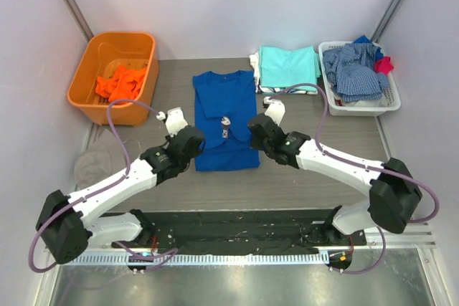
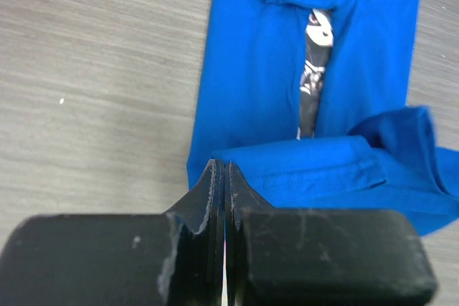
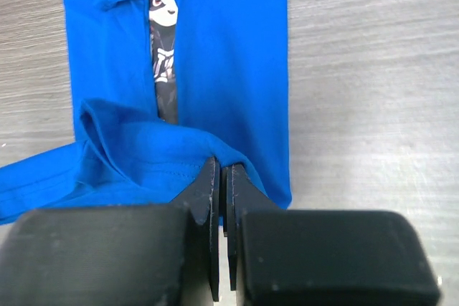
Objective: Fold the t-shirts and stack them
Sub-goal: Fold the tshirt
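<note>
I work on a grey wood-grain table [image 1: 215,188] closed in by pale, plain walls [image 1: 237,5] on three sides.

My left gripper [image 2: 224,177] has its black fingers pressed tight together, and they pinch the near hem of the royal blue cotton t-shirt [image 2: 287,55] at its left corner. My right gripper [image 3: 219,173] is squeezed together in the same way on the hem's right corner. Between my two grippers the hem is raised off the table and curls over the cloth beyond it. The shirt stretches away from both fingertips as a long narrow panel, its two sides turned in to the middle. A white-and-dark chest print [image 3: 161,41] shows in the slit between them. From above, the shirt [image 1: 219,98] lies flat on the table ahead of both wrists, collar at the far end.

Well off to the left of my left gripper [image 1: 199,150] stands a rectangular orange plastic tub [image 1: 86,77] with a crumpled orange t-shirt [image 1: 122,84] in it. Beyond my right gripper [image 1: 254,134], a folded aqua t-shirt [image 1: 288,64] rests on a white t-shirt [image 1: 255,60]. Just right of that pile is a white slotted plastic basket [image 1: 358,109]. It holds a bunched blue-and-white checked garment [image 1: 355,69] and a small red cloth [image 1: 385,64] against its right wall.
</note>
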`<control>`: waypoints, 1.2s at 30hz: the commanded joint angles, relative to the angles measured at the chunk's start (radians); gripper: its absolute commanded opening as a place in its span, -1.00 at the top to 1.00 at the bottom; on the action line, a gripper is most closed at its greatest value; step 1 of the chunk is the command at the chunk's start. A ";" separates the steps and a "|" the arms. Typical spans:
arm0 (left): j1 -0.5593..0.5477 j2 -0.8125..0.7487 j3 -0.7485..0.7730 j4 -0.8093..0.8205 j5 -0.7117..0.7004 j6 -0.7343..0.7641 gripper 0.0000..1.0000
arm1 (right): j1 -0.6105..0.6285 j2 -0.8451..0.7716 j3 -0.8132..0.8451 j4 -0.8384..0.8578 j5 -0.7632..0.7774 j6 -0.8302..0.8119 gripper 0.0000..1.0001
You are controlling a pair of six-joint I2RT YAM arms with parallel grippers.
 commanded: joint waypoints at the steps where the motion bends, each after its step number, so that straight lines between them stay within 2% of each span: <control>1: 0.079 0.056 0.037 0.155 0.068 0.097 1.00 | -0.048 0.067 0.063 0.110 -0.062 -0.076 0.98; 8: 0.233 0.209 0.081 0.296 0.185 0.182 1.00 | -0.134 0.198 0.137 0.167 -0.143 -0.123 0.99; 13: 0.279 0.341 0.165 0.372 0.252 0.216 1.00 | -0.192 0.273 0.194 0.199 -0.188 -0.148 0.99; 20: 0.319 0.514 0.254 0.436 0.272 0.243 1.00 | -0.262 0.386 0.272 0.230 -0.252 -0.171 0.98; 21: 0.322 0.528 0.271 0.436 0.274 0.246 0.74 | -0.269 0.409 0.290 0.238 -0.255 -0.182 0.99; 22: 0.328 0.551 0.280 0.435 0.272 0.260 0.46 | -0.279 0.417 0.302 0.238 -0.276 -0.189 0.81; 23: 0.336 0.556 0.285 0.436 0.256 0.263 0.09 | -0.296 0.423 0.312 0.236 -0.283 -0.192 0.55; 24: 0.340 0.553 0.296 0.430 0.240 0.268 -0.70 | -0.307 0.422 0.316 0.235 -0.284 -0.200 0.28; 25: 0.345 0.530 0.300 0.400 0.227 0.271 -0.99 | -0.315 0.403 0.313 0.230 -0.277 -0.205 -0.14; 28: 0.375 0.450 0.285 0.346 0.167 0.275 -0.99 | -0.339 0.318 0.278 0.210 -0.240 -0.232 -0.42; 32: 0.415 0.276 0.251 0.271 0.150 0.280 -0.99 | -0.347 0.206 0.203 0.155 -0.267 -0.246 -0.48; 36: 0.411 0.153 0.115 0.235 0.261 0.205 -0.99 | -0.341 0.095 0.036 0.147 -0.359 -0.208 -0.52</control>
